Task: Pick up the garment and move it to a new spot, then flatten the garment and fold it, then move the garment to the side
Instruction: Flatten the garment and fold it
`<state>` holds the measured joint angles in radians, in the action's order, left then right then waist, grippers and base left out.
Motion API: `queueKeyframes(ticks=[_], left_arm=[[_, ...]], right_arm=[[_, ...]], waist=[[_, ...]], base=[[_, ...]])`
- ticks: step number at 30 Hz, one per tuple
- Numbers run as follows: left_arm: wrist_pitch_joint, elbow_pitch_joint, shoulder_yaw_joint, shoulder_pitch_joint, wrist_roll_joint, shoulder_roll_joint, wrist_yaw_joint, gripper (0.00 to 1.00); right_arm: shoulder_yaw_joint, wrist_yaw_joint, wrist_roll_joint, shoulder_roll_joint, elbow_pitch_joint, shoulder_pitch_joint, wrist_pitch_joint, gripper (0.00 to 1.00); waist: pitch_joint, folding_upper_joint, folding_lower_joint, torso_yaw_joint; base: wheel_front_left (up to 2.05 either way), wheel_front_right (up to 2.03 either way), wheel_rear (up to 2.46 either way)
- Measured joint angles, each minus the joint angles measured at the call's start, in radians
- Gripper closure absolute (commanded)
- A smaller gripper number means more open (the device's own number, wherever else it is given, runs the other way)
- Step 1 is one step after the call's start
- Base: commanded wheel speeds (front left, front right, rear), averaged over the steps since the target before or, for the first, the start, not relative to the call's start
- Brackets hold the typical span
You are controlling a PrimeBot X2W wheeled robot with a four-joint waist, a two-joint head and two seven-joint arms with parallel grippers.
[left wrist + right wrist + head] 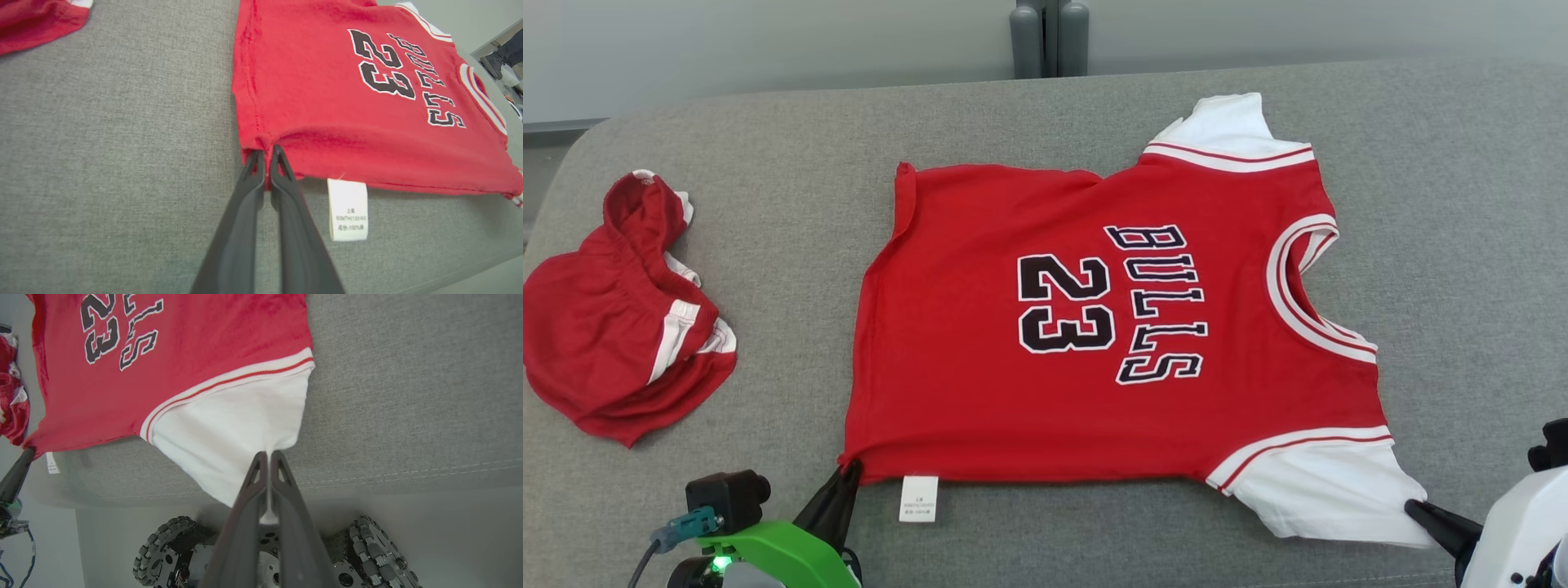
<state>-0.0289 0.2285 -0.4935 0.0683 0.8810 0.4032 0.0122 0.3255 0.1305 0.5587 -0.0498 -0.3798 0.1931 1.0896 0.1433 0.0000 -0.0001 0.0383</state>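
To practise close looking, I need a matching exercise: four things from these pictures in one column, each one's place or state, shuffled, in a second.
1 left gripper
2 right gripper
3 care label
4 red shorts

A shut on the white sleeve
B crumpled on the grey cushion, left of the jersey
C shut on the jersey's red hem corner
D sticking out from the jersey's near edge

Pairs: 1-C, 2-A, 3-D, 4-B

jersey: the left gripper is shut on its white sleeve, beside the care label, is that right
Not the white sleeve. The left gripper is shut on the jersey's red hem corner, beside the care label, as the left wrist view shows.
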Motion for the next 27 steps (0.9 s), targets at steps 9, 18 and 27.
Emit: queueKeyframes(ticks=[9,18,27], left_arm=[[-0.032,-0.068,0.016,0.013,0.018,-0.016,-0.013,1.00],[-0.004,-0.144,0.063,0.258,0.059,-0.021,-0.083,1.00],[0.081,-0.129,0.062,0.578,0.082,-0.041,-0.119,1.00]], right_arm=[[-0.019,0.000,-0.004,0.000,-0.007,-0.110,-0.168,1.00],[-0.076,0.000,-0.047,-0.053,-0.027,-0.386,-0.327,1.00],[-0.186,0.000,-0.068,-0.140,0.016,-0.694,-0.426,1.00]], waist=[[0.008,0.0000,0.0000,-0.005],[0.015,0.0000,0.0000,-0.009],[0.049,0.0000,0.0000,-0.035]], base=[[0.00,0.00,0.00],[0.00,0.00,0.00],[0.00,0.00,0.00]])
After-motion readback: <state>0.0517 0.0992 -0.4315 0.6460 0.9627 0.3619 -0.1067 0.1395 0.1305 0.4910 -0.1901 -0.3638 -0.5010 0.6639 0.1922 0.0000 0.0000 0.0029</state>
